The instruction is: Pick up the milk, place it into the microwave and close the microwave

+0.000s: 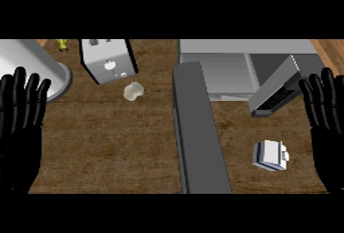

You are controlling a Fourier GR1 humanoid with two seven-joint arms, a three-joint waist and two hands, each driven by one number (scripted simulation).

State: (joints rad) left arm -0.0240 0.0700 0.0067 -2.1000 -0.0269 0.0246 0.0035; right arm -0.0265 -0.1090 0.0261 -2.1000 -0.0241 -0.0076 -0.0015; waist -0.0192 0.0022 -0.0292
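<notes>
I see both hands, left (pixel 23 113) and right (pixel 326 113), fingers straight, holding nothing; milk (pixel 270 155) waits beside the open microwave (pixel 228 73).

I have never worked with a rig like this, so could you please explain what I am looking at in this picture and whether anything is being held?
The view looks steeply down from the robot's head onto a wooden counter. The black shapes at the edges are its two hands: the left hand and the right hand, both open with fingers up, resting and holding nothing. The small white and blue carton near the right is the milk, lying on the counter. Behind it stands the microwave, its door swung open. Further left are a toaster, a small pale object that I cannot identify, and part of a large grey round object.
</notes>
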